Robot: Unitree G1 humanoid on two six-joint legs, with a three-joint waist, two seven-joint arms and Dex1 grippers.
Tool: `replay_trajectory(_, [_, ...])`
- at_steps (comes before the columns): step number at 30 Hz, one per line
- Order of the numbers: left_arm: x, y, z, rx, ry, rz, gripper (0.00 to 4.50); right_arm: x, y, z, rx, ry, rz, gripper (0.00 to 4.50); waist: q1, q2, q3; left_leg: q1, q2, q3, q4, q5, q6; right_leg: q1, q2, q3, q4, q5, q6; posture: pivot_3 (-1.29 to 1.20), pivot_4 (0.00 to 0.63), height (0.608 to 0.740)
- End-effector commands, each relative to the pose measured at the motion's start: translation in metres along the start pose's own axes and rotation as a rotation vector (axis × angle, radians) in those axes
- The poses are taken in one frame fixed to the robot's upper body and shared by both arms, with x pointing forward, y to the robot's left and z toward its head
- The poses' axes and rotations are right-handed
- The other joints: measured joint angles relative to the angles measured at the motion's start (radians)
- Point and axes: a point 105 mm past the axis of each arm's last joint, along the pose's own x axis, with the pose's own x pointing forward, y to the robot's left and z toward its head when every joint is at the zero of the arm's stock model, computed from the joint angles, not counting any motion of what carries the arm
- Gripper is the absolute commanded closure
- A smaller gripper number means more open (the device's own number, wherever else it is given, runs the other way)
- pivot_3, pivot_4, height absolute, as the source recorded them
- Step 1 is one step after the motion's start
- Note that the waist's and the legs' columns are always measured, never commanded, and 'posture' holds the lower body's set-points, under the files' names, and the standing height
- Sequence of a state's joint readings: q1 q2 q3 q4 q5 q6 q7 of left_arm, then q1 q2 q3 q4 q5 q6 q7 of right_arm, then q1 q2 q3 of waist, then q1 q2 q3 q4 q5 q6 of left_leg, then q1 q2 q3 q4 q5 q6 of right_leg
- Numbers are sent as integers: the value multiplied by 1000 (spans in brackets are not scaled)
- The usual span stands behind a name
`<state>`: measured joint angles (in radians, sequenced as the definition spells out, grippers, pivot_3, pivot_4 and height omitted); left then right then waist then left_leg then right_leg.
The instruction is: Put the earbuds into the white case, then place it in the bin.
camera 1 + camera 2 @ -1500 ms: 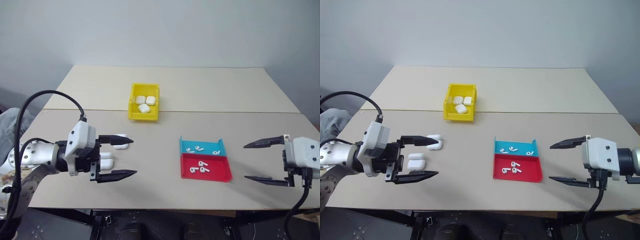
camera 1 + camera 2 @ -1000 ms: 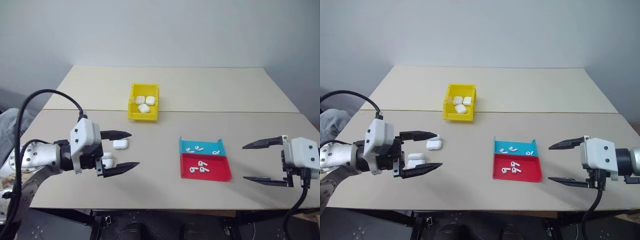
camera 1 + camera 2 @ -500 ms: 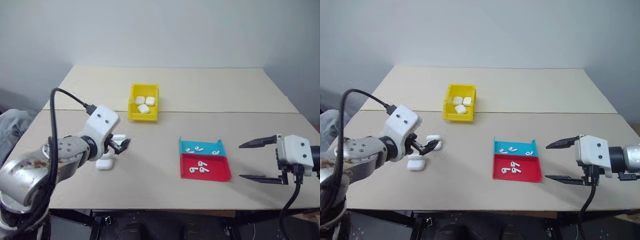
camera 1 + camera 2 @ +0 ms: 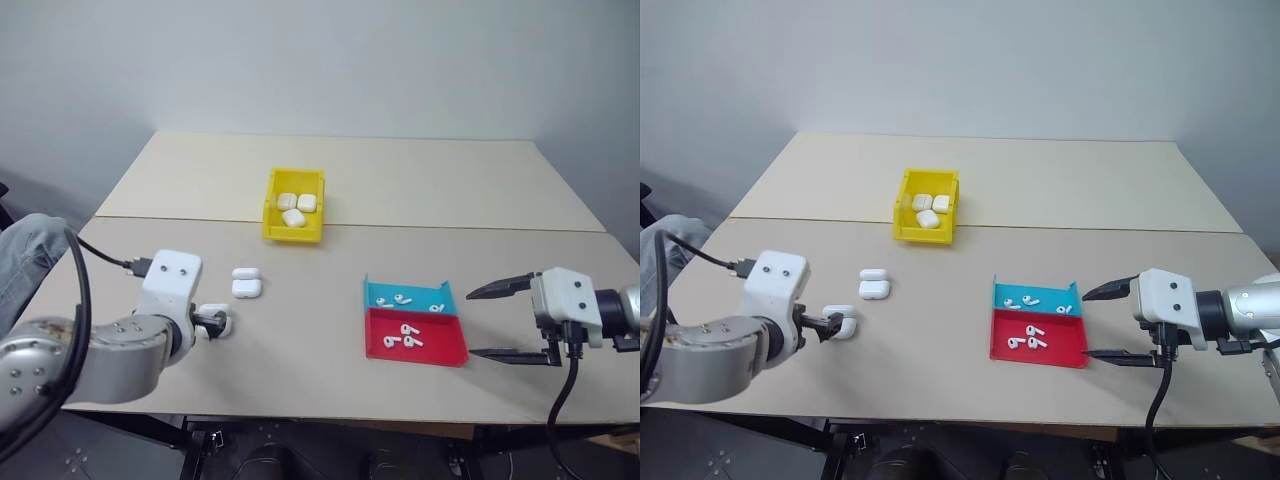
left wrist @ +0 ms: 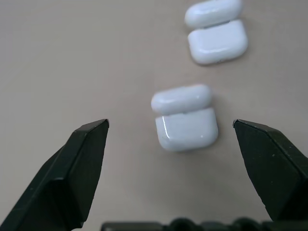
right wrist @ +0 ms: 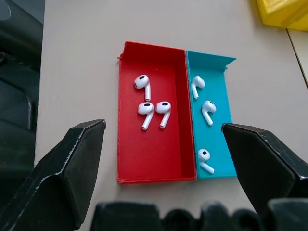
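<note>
Earbuds [image 6: 149, 103] lie loose in two shallow trays well to the right of the yellow bin [image 4: 296, 211]: three in the red tray [image 6: 154, 159], three in the cyan tray [image 6: 219, 86] touching it. Tiny, glossy and rounded, they will likely be light and slippery; the stem or the neck under the head looks the surest place to pinch, one at a time.

Two white cases lie on the table [image 4: 400, 180] left of and nearer than the bin. The nearer white case [image 5: 185, 118] sits between the left gripper's [image 5: 185, 144] spread fingers, not yet touched; the other case [image 5: 216, 31] lies just beyond it. Hard, smooth shell (apt to skate on the tabletop, I judge), so a squeeze across its flat faces, below the lid seam, seems best. Three more cases [image 4: 296, 208] already rest in the bin.

The right gripper [image 6: 163, 144] hangs with fingers wide apart, looking down on both trays.

Compared with a moment ago, the left arm has swung from a level pose beside the cases to pointing down over the nearer one, and the right gripper has eased closer to the trays.
</note>
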<state>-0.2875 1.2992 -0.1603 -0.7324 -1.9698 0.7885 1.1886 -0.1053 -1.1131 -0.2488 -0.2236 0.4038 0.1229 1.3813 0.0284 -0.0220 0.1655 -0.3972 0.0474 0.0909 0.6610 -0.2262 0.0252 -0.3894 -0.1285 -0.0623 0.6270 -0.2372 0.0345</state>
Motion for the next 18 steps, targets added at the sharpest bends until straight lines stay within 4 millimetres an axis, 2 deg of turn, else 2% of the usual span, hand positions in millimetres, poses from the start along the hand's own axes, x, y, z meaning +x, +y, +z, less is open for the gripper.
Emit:
replay_trajectory(1, [-1,-2,-1,-51,-6,7,0,-5,-5,3,-19,20,-19,23,2,0,0,0,0,0,0,0,0,0,0,0,0,0,0,0,150,740])
replay_trajectory(8, [15,-6,-6,-94,56,-20,0,-9,-2,1,-13,43,-25,23,10,0,0,0,0,1,0,0,-1,0,1,0,0,0,0,0,150,740])
replay_trajectory(13, [28,-11,-4,-203,80,-70,0,-13,2,1,-2,58,-32,23,11,0,0,-1,0,0,0,1,-1,0,1,-1,-1,0,1,0,150,740])
replay_trajectory(18, [36,-10,-1,-192,105,-68,0,-15,5,2,5,68,-47,23,10,0,0,-1,0,0,0,1,-1,1,2,-1,-1,0,1,0,150,740])
